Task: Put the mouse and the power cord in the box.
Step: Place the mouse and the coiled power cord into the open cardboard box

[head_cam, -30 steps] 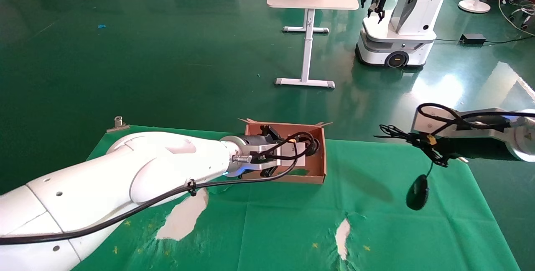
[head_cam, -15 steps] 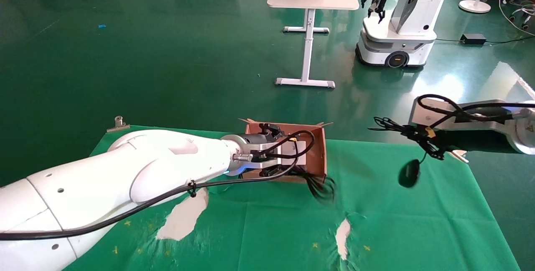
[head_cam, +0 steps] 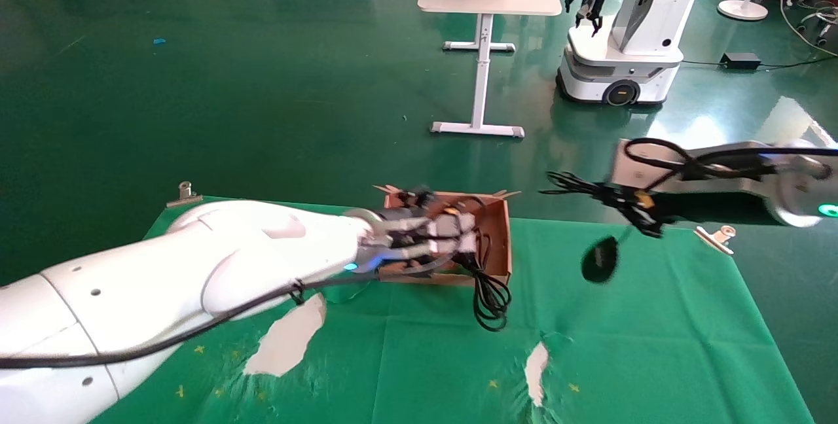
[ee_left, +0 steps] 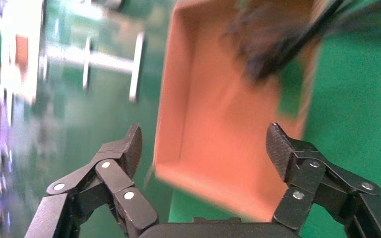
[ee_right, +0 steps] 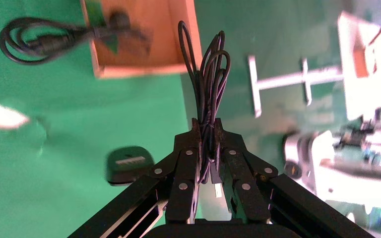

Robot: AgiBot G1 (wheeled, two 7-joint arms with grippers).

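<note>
Presently the box (head_cam: 499,244) sits on the green-covered bench (head_cam: 628,358) at its far edge, and serves as reference for all positions below. The left gripper (ee_left: 206,148) hovers directly over the box's open interior with its jaws spread wide and nothing between them. The power cord (head_cam: 490,290) lies partly in the box: one end rests inside against the wall nearest the right arm, while its looped bundle hangs over the near wall and lies on the green cover just outside the box's near corner. The right gripper (ee_right: 206,144) is held above the bench, well to the right of the box and apart from it, its jaws closed narrow on a bunch of the mouse's thin wire (ee_right: 208,74), the loops of which stick out beyond the fingertips towards the box. The mouse (head_cam: 600,259) dangles from that wire below the right gripper, clear of the cover, between the gripper and the box's right wall. Its white label shows in the right wrist view
</note>
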